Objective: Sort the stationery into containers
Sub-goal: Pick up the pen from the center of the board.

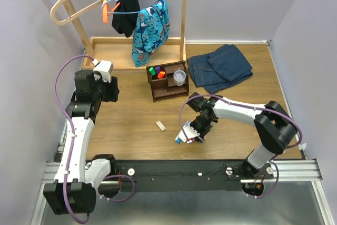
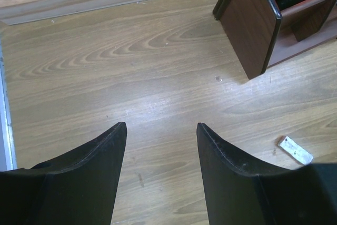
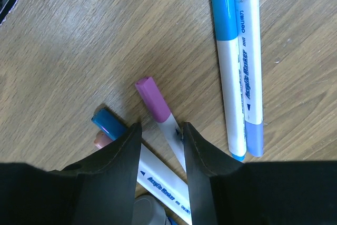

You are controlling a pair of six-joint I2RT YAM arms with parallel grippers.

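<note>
Three lilac walls point(image 1: 237, 3), wooden tabletop point(image 1: 131, 122), scattered pens point(image 3: 231, 77)

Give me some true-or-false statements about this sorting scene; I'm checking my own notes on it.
The left gripper holds the eraser. False: its jaws are open and empty; the eraser lies on the table.
Green, purple and orange markers stand in the organiser. True.
The right gripper straddles a pink-capped pen. True.
The jeans lie inside the organiser. False: they lie on the table beside it.
</note>
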